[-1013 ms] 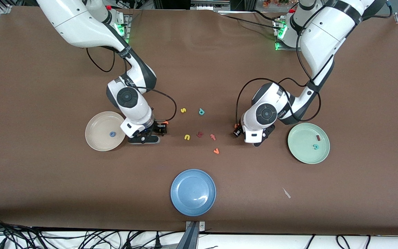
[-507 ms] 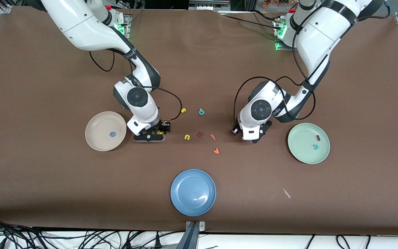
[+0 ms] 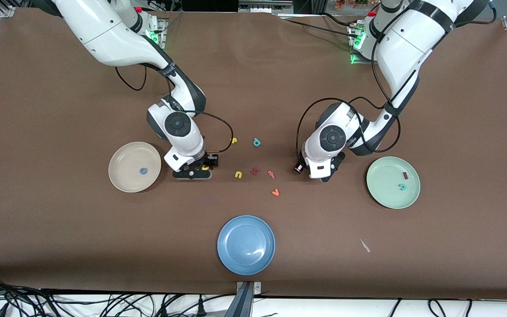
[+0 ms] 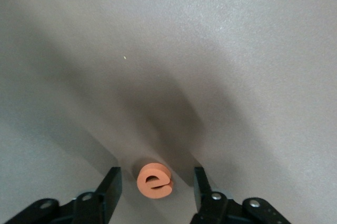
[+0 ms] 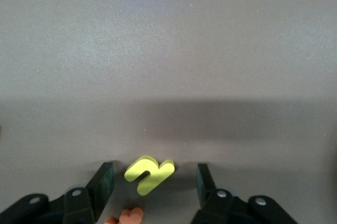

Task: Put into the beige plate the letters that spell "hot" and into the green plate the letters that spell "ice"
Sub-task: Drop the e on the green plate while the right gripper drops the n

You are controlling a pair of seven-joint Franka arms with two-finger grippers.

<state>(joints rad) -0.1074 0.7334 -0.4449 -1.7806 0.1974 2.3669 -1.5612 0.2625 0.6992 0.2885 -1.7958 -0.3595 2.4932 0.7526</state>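
beige plate [image 3: 121,176]: toward the right arm's end of the desk [image 3: 60,242], holding only the blue o [image 3: 143,171].
right tool [image 5: 152,174]: down at the desk just beside the beige plate, fingers spread either side of the yellow h [image 5: 149,173] with a gap on both sides, nothing pinched. the orange t [image 5: 126,216] lies just beside the h.
loose letters: yellow s [image 3: 234,140], teal p [image 3: 257,142], yellow u [image 3: 238,175], a dark red letter [image 3: 255,171], a pinkish t-like letter [image 3: 271,174] and orange v [image 3: 275,192] are scattered mid-desk. the blue plate [image 3: 246,244] sits nearer the front camera.
left tool [image 4: 156,171]: low at the desk, fingers spread around the orange e [image 4: 154,181], which lies flat between them, not yet squeezed.
green plate [image 3: 383,185]: toward the left arm's end, already holding the dark red i [image 3: 404,175] and teal c [image 3: 402,187].
handling: i'd judge the foam letters nearly weightless, soft and thin, so they will skid or flip if only one finger touches. take each across its outer edges, fingertips right down at the desk, with a light squeeze.
change: since a second ago the right tool has slid away from the beige plate to sit over the h. the left tool has edged away from the green plate onto the e, its fingers drawing in.
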